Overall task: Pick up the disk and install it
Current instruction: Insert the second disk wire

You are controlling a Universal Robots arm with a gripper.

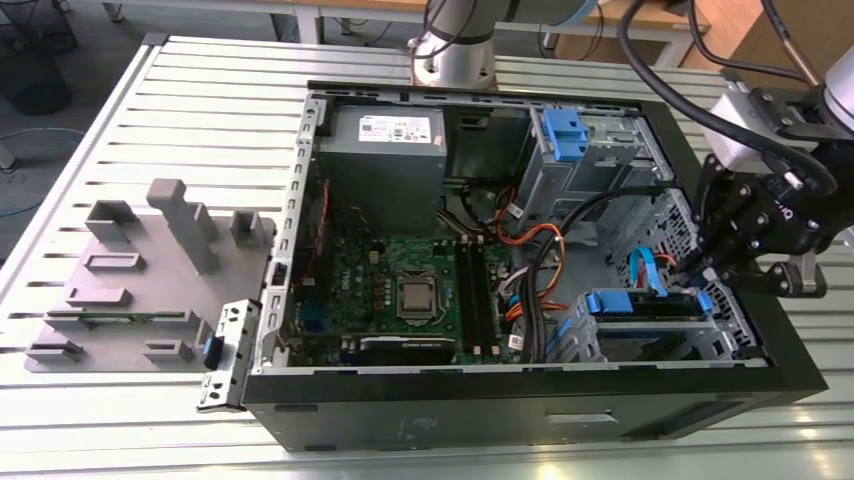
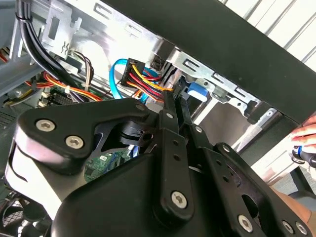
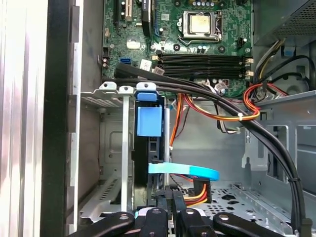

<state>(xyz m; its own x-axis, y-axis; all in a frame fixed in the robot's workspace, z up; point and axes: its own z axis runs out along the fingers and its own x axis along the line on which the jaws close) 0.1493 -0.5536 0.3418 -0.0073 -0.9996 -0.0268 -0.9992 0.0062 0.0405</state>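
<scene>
Exterior view: tool (image 1: 694, 268) low inside computer case (image 1: 534, 420), fingers (image 2: 170, 106) pressed together at cable connector (image 2: 136, 69). Disk (image 1: 650, 308) already seated in drive cage (image 1: 594, 345), blue rails showing. Probably stiff, weighty, shock-sensitive; best gripped by side rails.

A slatted metal desk (image 1: 187, 110) with pale ribbed strips fills the exterior view. Beyond its far edge lie a dark floor (image 1: 54, 40) and a wooden table (image 1: 360, 8) on pale legs.
</scene>
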